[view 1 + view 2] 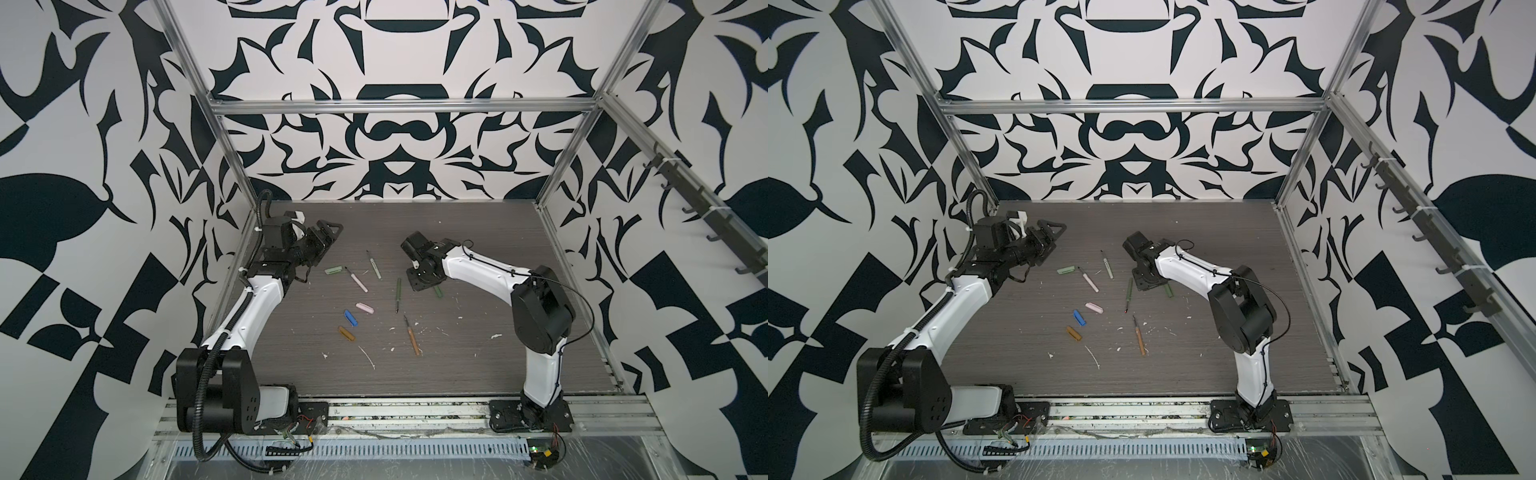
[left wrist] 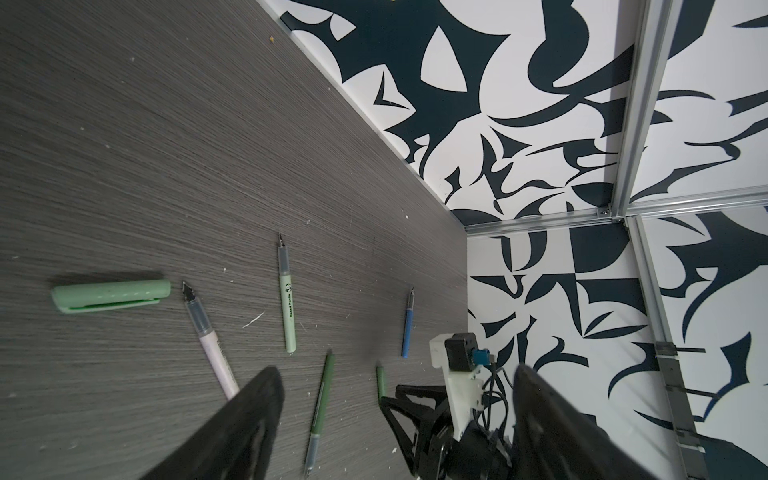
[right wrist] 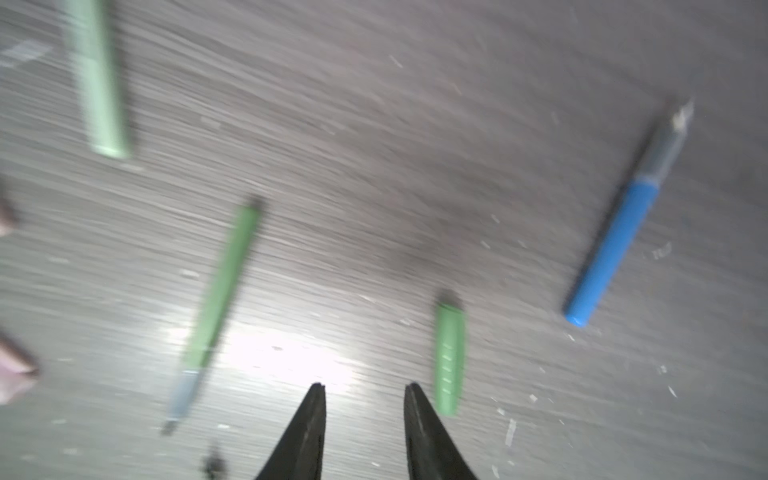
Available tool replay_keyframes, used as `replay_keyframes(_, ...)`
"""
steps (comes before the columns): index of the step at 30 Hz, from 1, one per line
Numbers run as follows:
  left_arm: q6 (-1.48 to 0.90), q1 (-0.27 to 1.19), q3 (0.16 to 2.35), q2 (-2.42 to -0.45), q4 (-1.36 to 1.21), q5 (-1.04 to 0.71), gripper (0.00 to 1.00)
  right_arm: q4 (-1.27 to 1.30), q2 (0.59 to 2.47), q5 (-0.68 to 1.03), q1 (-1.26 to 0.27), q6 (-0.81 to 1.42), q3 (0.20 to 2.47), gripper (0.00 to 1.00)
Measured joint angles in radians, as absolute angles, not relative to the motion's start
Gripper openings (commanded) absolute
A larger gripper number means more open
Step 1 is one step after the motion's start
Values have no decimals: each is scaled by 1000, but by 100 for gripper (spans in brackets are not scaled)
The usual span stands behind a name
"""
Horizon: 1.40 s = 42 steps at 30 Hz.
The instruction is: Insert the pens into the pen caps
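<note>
Dark green cap (image 3: 449,357) lies closest, on the table (image 3: 415,124) just beside the right jaws, with the dark green pen (image 3: 220,291) near and the blue pen (image 3: 615,232) beyond. Nothing looks capped yet: the pale green cap (image 2: 110,295), pink cap (image 1: 365,308), blue cap (image 1: 351,318) and orange-brown cap (image 1: 346,333) lie loose, as do the pale green pen (image 2: 287,299), pink pen (image 1: 357,280) and orange-brown pen (image 1: 412,336), so all five insertions seem left. Right jaws stand narrowly parted, holding nothing; left jaws gape wide, empty too.

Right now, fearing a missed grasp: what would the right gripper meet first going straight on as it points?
Likely bare table, between the dark green pen and the dark green cap; the right gripper straddles neither, though blur hides depth.
</note>
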State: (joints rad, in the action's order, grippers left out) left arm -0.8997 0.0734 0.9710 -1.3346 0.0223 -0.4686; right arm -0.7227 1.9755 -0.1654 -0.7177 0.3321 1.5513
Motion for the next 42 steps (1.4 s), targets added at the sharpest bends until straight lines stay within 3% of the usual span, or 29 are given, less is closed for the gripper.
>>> replay_keyframes(12, -890, 73, 971, -1335, 29, -469, 89, -726, 2196, -104, -761, 364, 1737, 37)
replay_keyframes(20, -889, 73, 971, -1335, 29, -469, 89, -745, 2214, -96, -762, 365, 1736, 37)
replay_keyframes(33, -889, 73, 971, -1335, 31, -469, 89, -746, 2210, -67, -789, 315, 1724, 10)
replay_keyframes(35, -889, 73, 972, -1335, 31, -469, 89, -749, 2211, -62, -785, 278, 1726, 13)
replay_keyframes(39, -885, 73, 972, -1335, 32, -469, 89, -760, 2211, -41, -770, 196, 1726, 30)
replay_keyframes(42, -884, 73, 972, -1335, 35, -470, 89, -772, 2205, -30, -764, 147, 1722, 34)
